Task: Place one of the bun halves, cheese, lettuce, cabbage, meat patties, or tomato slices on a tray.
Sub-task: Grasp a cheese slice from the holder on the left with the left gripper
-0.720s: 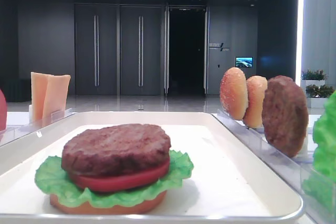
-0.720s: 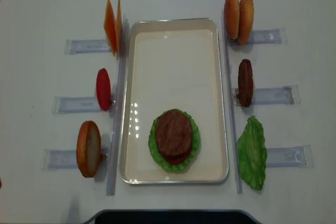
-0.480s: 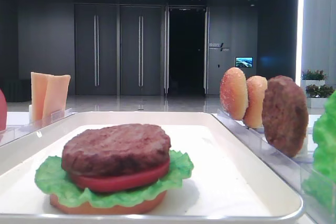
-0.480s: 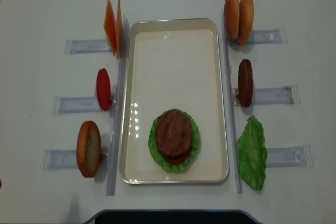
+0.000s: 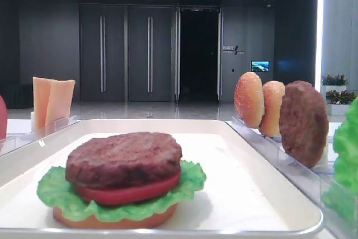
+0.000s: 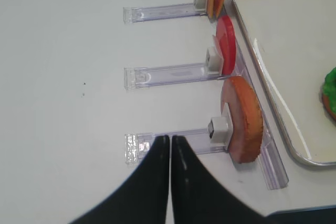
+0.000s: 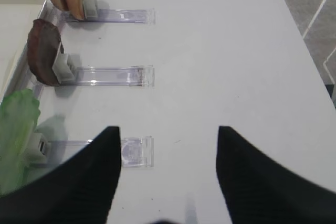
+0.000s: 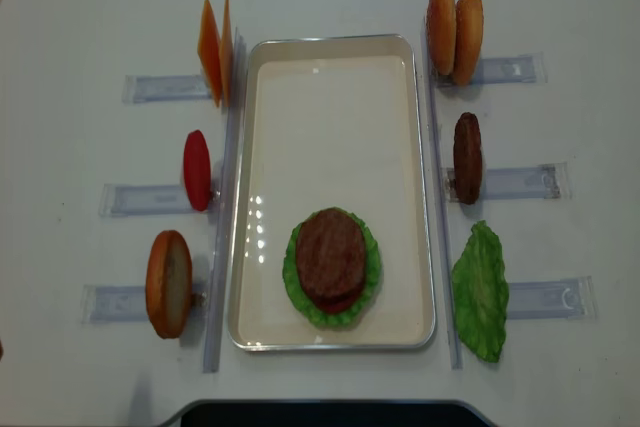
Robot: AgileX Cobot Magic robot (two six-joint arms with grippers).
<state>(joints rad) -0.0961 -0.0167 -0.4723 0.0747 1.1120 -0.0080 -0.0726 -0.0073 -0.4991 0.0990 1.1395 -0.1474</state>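
Two black claws hang over the white tabletop (image 8: 90,17), one on each side of the large white rectangular tray (image 8: 330,87) with its raised rim. The left gripper (image 6: 170,145) has its fingers pressed together, holding nothing, above the near end of a clear plastic rack (image 6: 168,145) on the left. The right gripper (image 7: 167,140) has its fingers spread wide apart over bare table, also holding nothing.

On the near part of the tray sits a stack: a flat orange-brown bun base (image 5: 112,219), a ruffled green lettuce leaf (image 5: 56,191), a red tomato slice (image 5: 128,193) and a dark brown grainy patty (image 5: 124,158) on top.

Left of the tray, standing on edge in racks, are two pale orange cheese slices (image 8: 215,47) at the far end, a second red tomato disc (image 8: 197,169) in the middle and a tan bun half (image 8: 168,283) nearest. On the right stand two golden bun halves (image 8: 455,32) far, a second brown patty (image 8: 467,157) in the middle and a second green leaf (image 8: 480,292) near.
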